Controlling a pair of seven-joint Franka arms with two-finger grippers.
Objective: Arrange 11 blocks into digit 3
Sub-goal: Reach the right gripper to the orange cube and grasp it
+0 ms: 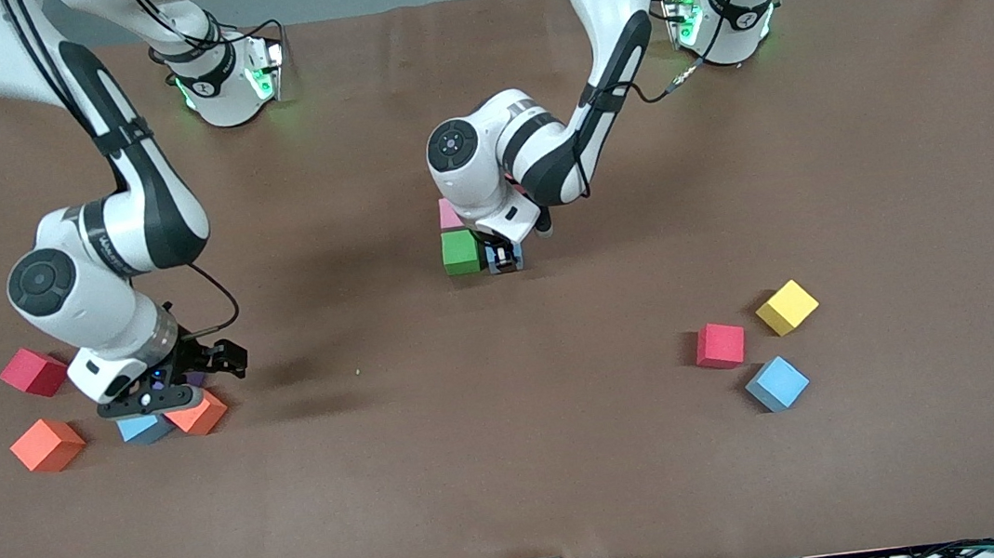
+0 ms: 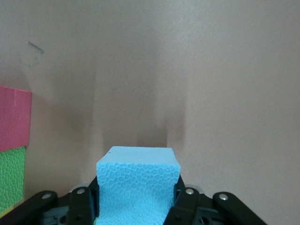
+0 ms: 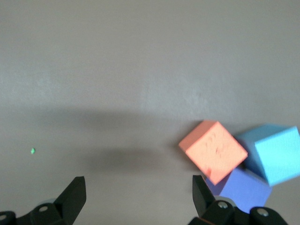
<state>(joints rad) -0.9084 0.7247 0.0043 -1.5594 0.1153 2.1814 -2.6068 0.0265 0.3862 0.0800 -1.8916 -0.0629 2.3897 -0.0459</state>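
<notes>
Blocks are scattered over the brown worktop [image 1: 518, 464], and the action sits at centre, where the left pincer [image 1: 505, 256] is down low, clamped on a light blue block [image 2: 138, 185] whose sides are pinched between the black fingers [image 2: 185, 206]. Right beside it sits a green block [image 1: 460, 251], with a pink block [image 1: 449, 214] touching that at twelve o'clock, farther from the front camera; in the left wrist view the pink and green faces stack edge to edge. Whether the held blue cube is touching the worktop, the pictures don't settle. Over at the right arm's end, the right pincer [image 1: 162, 392] hangs with its fingers spread wide, gripping nothing, over a tight cluster: an orange block [image 1: 197, 412], a second light blue block [image 1: 144, 429] and a purple block [image 3: 241, 186] mostly tucked under the pincer in the front view. In the right wrist view the orange cube overlaps the purple one and meets the blue one. At nine o'clock from that cluster lies another orange-red block [image 1: 47, 444], and at eleven o'clock a red block [image 1: 33, 372]. Toward the left arm's end, three more lie close together without touching: a yellow block [image 1: 787, 307], a second red block [image 1: 721, 345] and a third blue block [image 1: 777, 383], nearest the front camera.
</notes>
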